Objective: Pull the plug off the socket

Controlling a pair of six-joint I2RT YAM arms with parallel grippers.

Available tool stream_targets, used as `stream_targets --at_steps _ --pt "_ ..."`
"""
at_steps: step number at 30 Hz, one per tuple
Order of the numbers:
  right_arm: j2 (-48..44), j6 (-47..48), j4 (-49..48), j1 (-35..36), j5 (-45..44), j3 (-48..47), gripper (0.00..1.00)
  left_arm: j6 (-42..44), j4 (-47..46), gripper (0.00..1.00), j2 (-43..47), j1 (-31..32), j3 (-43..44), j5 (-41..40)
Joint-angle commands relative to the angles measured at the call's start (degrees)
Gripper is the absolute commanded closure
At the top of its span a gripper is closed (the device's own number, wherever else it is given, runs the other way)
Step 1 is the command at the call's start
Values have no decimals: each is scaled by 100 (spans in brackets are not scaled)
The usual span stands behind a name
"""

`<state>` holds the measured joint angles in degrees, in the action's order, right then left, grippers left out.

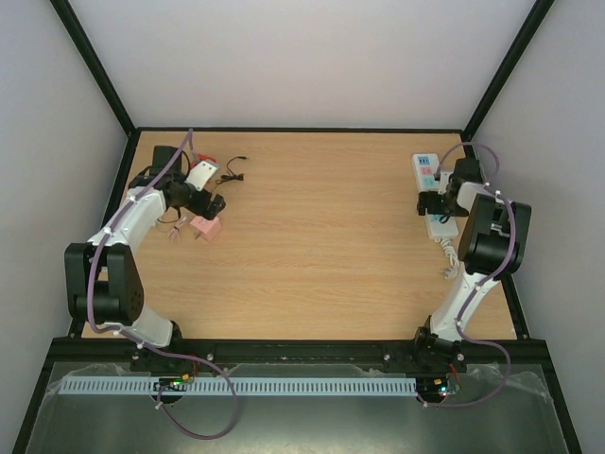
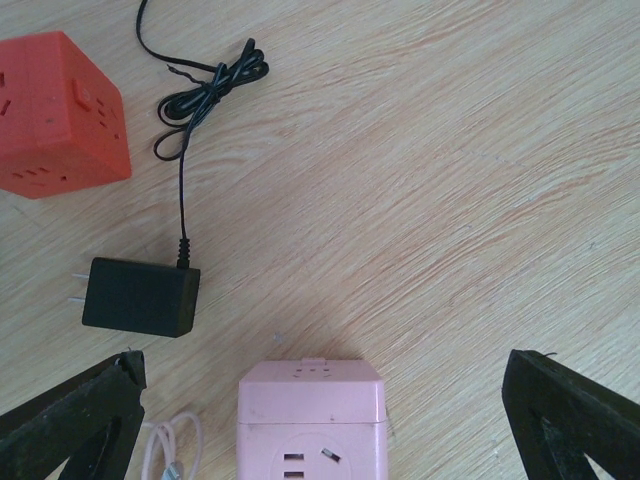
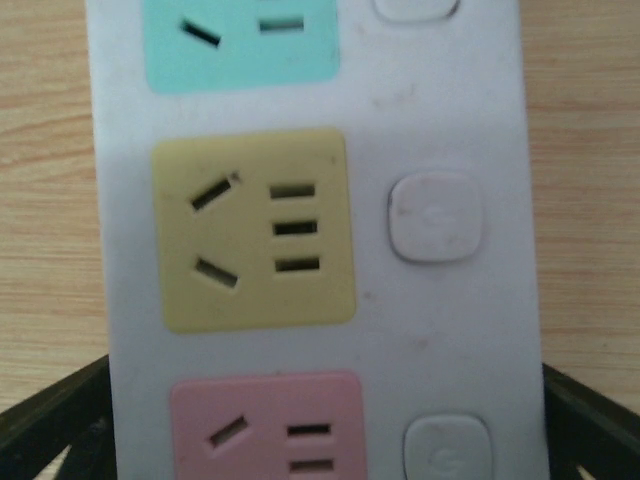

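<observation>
On the left, my left tool (image 2: pixel 325 375) hangs wide and empty over a pink cube outlet (image 2: pixel 312 420), which the bottom of the wrist view cuts off. Just beyond it a black adapter (image 2: pixel 140 297) lies flat on the counter (image 1: pixel 321 246) with its two prongs bare, its thin black cord (image 2: pixel 200 90) knotted near an orange cube (image 2: pixel 60 115). I take that adapter to be the plug, already free, though I cannot be sure. It looks small, hard and light, and I would hold it by the flat sides of the body, never by the cord. Far to the right, by the counter's right edge, lies the socket (image 1: pixel 424 168), with my right tool (image 3: pixel 325 375) spread wide astride it, one finger outside each long edge and gripping nothing. I cannot tell whether the fingers touch the edges. I expect the strip to be rigid, smooth and light enough to slide or lift, so it is best pinned by its long edges. The teal, yellow and pink faces I see are empty. My arm hides the strip's middle from above, and its ends are cropped at the wrist.
</observation>
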<state>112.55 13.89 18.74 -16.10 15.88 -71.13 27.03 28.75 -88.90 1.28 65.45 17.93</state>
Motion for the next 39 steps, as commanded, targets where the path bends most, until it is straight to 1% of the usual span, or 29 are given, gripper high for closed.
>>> stream_targets --at_steps 1,4,7,13,16,19,24,29,33,39 --pt "-218 -36 735 -16 137 -127 2 -226 -97 0 215 -159 -58 397" --pt "-312 -23 844 5 439 -356 2 -335 -19 0 195 -295 53 732" --pt "-405 26 984 112 548 -634 2 -458 157 0 111 -472 326 920" --pt "-684 -66 1262 439 910 -1243 2 -890 364 0 -139 -1126 907 1573" --pt "-898 -203 1315 631 1187 -1457 2 -1183 327 0 -224 -1395 1157 1584" --pt "-1215 -413 1197 835 1496 -1447 2 -1325 240 0 -229 -1590 1253 1566" --pt "-1757 -751 798 1085 2001 -983 2 -1398 3 0 10 -1617 989 1294" --pt "-2475 -1027 167 1254 2255 -21 2 -1385 -151 0 386 -1583 463 1071" --pt "-2949 -1017 -168 1314 2386 766 2 -1371 -313 0 667 -1561 -24 922" --pt "-3342 -985 -430 1329 2486 1584 2 -1445 -397 0 807 -1541 -342 907"
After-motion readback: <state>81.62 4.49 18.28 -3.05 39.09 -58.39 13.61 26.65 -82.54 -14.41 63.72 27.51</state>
